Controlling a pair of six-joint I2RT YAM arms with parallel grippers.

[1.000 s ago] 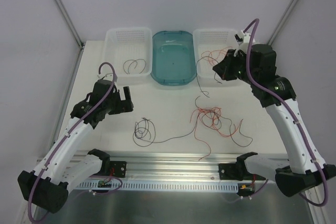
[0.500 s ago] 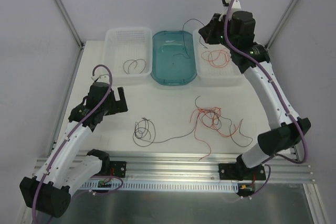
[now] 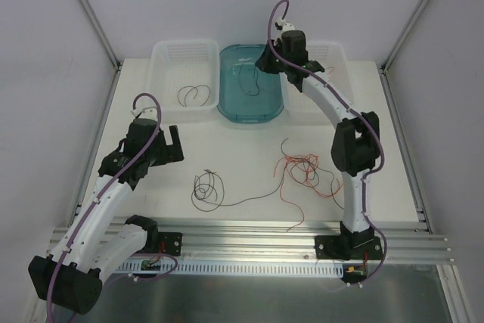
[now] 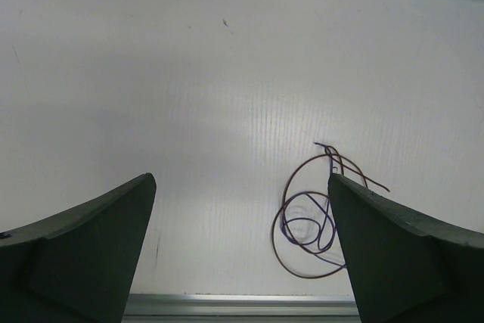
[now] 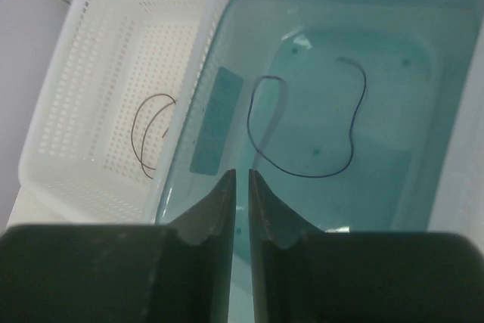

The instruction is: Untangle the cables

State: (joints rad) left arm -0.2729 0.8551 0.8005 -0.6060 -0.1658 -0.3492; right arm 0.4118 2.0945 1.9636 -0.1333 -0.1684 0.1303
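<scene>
Thin curly cables lie on the white table: a red-orange tangle with dark strands (image 3: 302,168) at centre right, and a dark brown and blue-black coil (image 3: 206,187) at centre left, also in the left wrist view (image 4: 275,226). My left gripper (image 3: 175,145) hovers open and empty above the table, the coil just inside its right finger (image 4: 240,178). My right gripper (image 3: 265,62) is over the teal bin (image 3: 227,104), its jaws a narrow gap apart with a black cable at their tips. The black cable (image 5: 302,176) hangs from them into the bin (image 3: 249,81).
A white basket (image 3: 162,54) at the back left holds two dark brown cables (image 3: 189,94). Another white basket (image 3: 333,54) at the back right is partly hidden by my right arm. An aluminium rail (image 3: 242,232) runs along the near edge.
My right arm swung left from the right basket to over the teal bin with a dark cable, which now hangs into the bin. The left arm barely moved.
</scene>
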